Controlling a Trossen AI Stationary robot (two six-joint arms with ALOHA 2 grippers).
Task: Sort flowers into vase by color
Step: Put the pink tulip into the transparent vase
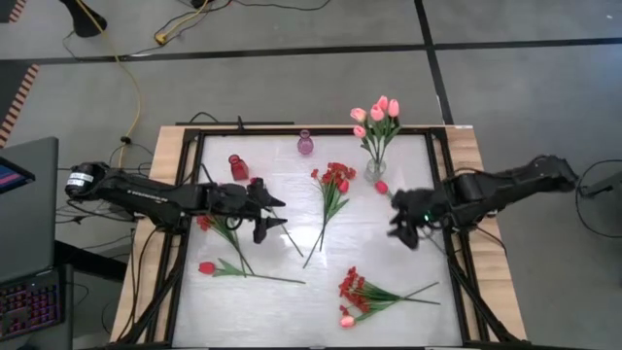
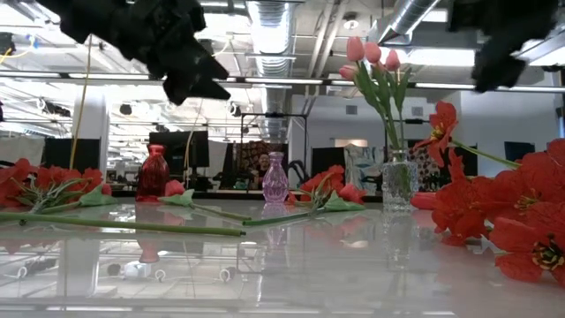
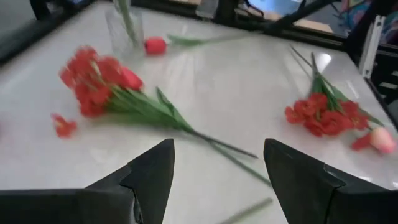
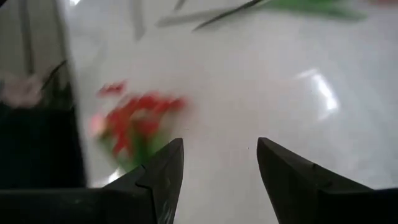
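Five pink tulips [image 1: 377, 112] stand in a clear glass vase [image 1: 375, 171] at the far right. A small red vase [image 1: 238, 167] and a purple vase [image 1: 305, 145] stand empty along the far side. Flowers lie flat on the white table: a red spray [image 1: 335, 183] mid-table, a red tulip [image 1: 381, 188] beside the clear vase, another red tulip [image 1: 207, 267] near left, and a red spray with a pink bud [image 1: 356, 294] near right. My left gripper [image 1: 273, 214] hovers open at mid-left. My right gripper [image 1: 398, 220] hovers open at the right; both hold nothing.
A red-flowered stem [image 1: 216, 229] lies partly under my left arm. A black frame [image 1: 439, 185] rims the table, and wooden edges show outside it. Bare table surface [image 1: 292, 311] lies between the near flowers. A laptop [image 1: 24, 214] sits off the table's left.
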